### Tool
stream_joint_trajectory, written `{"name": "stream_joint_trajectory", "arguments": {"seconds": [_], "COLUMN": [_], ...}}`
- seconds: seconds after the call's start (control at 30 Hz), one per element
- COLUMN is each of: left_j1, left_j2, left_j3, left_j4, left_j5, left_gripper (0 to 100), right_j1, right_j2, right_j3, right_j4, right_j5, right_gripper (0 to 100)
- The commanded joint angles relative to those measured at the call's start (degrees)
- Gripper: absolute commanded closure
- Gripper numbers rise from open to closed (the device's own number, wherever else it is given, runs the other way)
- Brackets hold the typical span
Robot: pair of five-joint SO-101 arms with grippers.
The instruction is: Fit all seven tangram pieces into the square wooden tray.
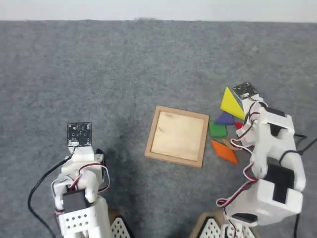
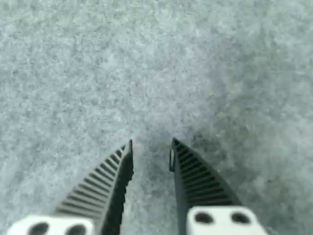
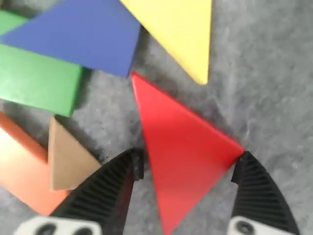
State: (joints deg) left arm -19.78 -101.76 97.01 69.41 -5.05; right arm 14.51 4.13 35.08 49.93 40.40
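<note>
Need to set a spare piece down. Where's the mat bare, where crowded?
Bare: the mat between the wooden tray and the left pincer, and beyond the tray's far edge. Crowded: right of the tray, where yellow triangle, green square and orange piece cluster by the right pincer.

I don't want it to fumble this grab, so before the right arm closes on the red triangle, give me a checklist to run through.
1. Right gripper open: ok.
2. Red triangle between its fingers: ok.
3. Fingers clear of neighbouring pieces: cannot tell; the brown piece lies close beside one finger.
4. Wooden tray has room for the piece: ok.
5. Left gripper apart from the tray, open over carpet: ok.
</note>
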Motion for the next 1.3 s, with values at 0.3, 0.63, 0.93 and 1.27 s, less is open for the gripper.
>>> {"name": "stream_joint_trajectory", "arguments": {"seconds": [0.3, 0.63, 0.93, 1.27], "left_j1": [-0.1, -0.1, -0.1, -0.1], "left_j2": [0.2, 0.2, 0.2, 0.2], "left_j3": [-0.5, -0.5, -0.5, -0.5], "left_j4": [0.4, 0.4, 0.4, 0.4], "left_j5": [-0.6, -0.6, -0.6, -0.6], "left_gripper": [88, 88, 88, 88], "right_j1": [0.1, 1.8, 2.1, 2.6], "right_j2": [0.0, 2.2, 2.2, -3.6], "right_j3": [-3.3, -3.4, -3.4, -2.8], "right_j4": [-2.8, -2.1, 1.4, 1.5], "right_j5": [10.5, 11.7, 11.6, 4.1], "right_gripper": [69.9, 70.2, 84.6, 85.2]}}
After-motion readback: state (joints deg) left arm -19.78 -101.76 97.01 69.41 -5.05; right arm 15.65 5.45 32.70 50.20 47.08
